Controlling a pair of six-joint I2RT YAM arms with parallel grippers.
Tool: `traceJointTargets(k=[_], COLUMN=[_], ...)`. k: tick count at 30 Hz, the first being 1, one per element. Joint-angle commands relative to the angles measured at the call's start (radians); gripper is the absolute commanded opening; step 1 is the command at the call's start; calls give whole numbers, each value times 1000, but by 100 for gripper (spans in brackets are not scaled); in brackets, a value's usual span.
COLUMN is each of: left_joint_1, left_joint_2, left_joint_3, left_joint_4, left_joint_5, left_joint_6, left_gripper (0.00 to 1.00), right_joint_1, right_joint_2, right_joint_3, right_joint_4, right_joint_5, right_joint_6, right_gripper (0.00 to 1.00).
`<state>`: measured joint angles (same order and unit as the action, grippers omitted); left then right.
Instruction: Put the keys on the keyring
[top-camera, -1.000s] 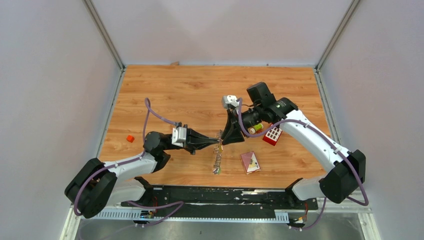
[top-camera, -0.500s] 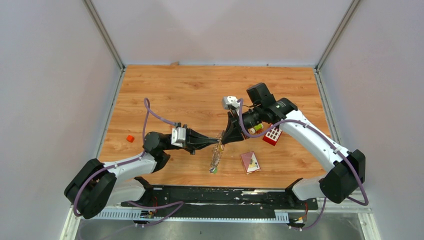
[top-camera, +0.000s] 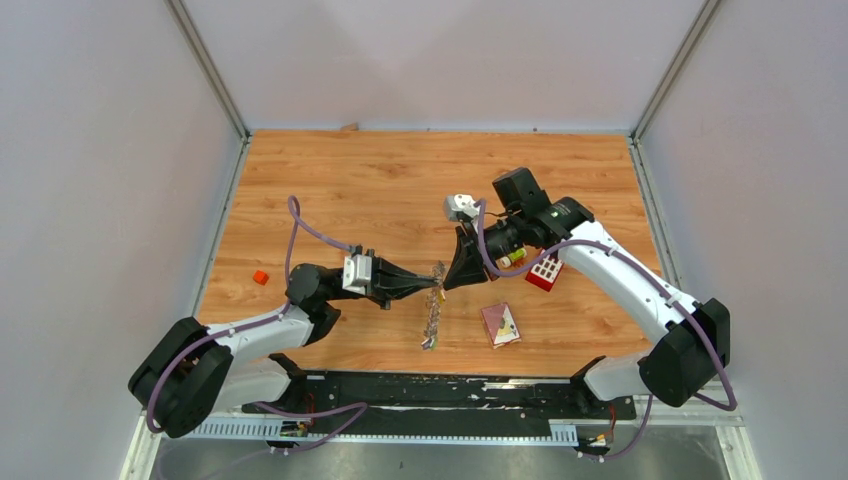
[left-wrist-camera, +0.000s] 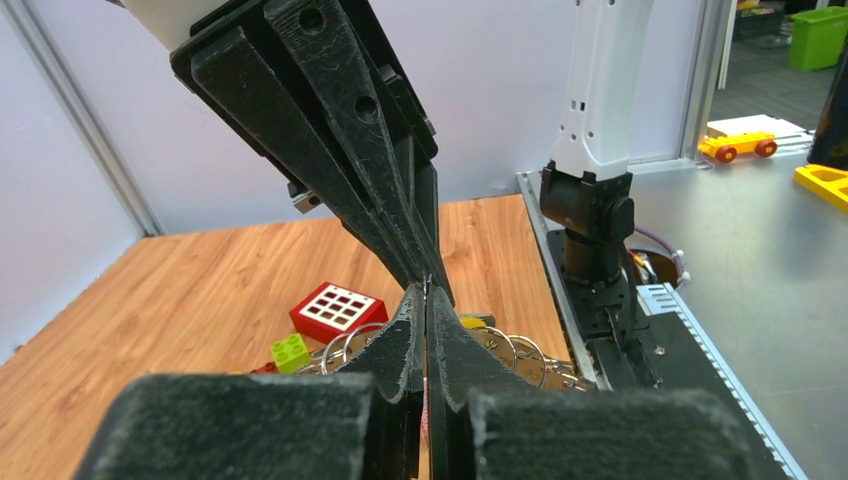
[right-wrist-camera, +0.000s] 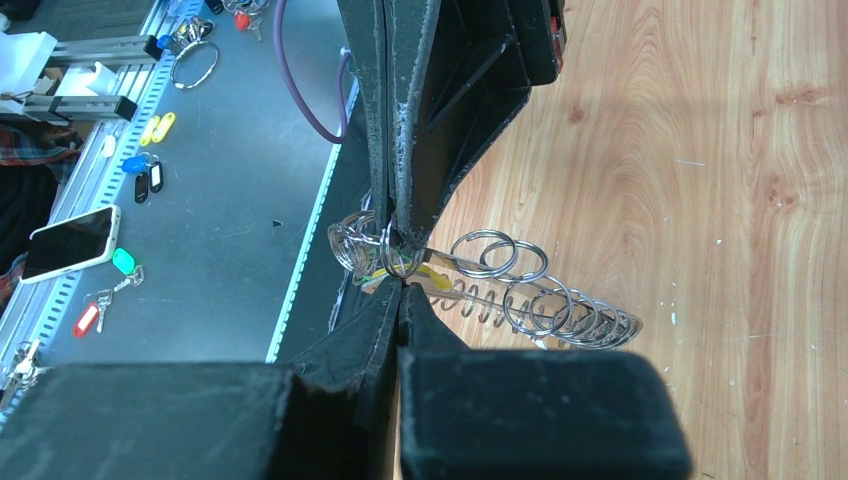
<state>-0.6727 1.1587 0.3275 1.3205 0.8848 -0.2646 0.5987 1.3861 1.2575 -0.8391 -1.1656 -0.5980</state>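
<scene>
Both grippers meet tip to tip above the near middle of the table. My left gripper (top-camera: 436, 286) (left-wrist-camera: 427, 292) is shut, with a thin metal wire of the keyring (top-camera: 432, 315) pinched between its pads. The keyring, a long bunch of silver rings (right-wrist-camera: 560, 312), trails from the tips toward the near edge. My right gripper (top-camera: 446, 283) (right-wrist-camera: 401, 287) is shut too, its tips on a small split ring (right-wrist-camera: 398, 252) beside a yellow key tag (right-wrist-camera: 432, 272). The key blades are hidden among the rings. In the left wrist view the right fingers (left-wrist-camera: 380, 180) come down onto my tips.
A red block with white buttons (top-camera: 545, 271) (left-wrist-camera: 338, 310) and a yellow-green toy (top-camera: 512, 257) lie under the right arm. A pink card (top-camera: 501, 324) lies right of the keyring. A small red cube (top-camera: 260, 277) sits at the left. A green brick (left-wrist-camera: 290, 350) shows near the block.
The right gripper has closed at the left gripper's tips. The hanging bunch has swung slightly. Both arms have otherwise barely moved.
</scene>
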Motion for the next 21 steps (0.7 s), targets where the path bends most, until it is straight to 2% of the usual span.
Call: traceJointTargets(k=[1,21], left_joint_1=[-1,-9], left_joint_2=[-30,-32], left_joint_3=[2,2], left_joint_4=[84,110], left_joint_5=[-8,22], left_joint_6=[-5,-20], left_gripper=[0,0], right_joint_1=[4,55], right_joint_2=[-26,19], right_joint_3=[-9,1], right_joint_4=[22,44], right_joint_5=[-24,-18], right_joint_6=[-27,-53], right_gripper=[0,0])
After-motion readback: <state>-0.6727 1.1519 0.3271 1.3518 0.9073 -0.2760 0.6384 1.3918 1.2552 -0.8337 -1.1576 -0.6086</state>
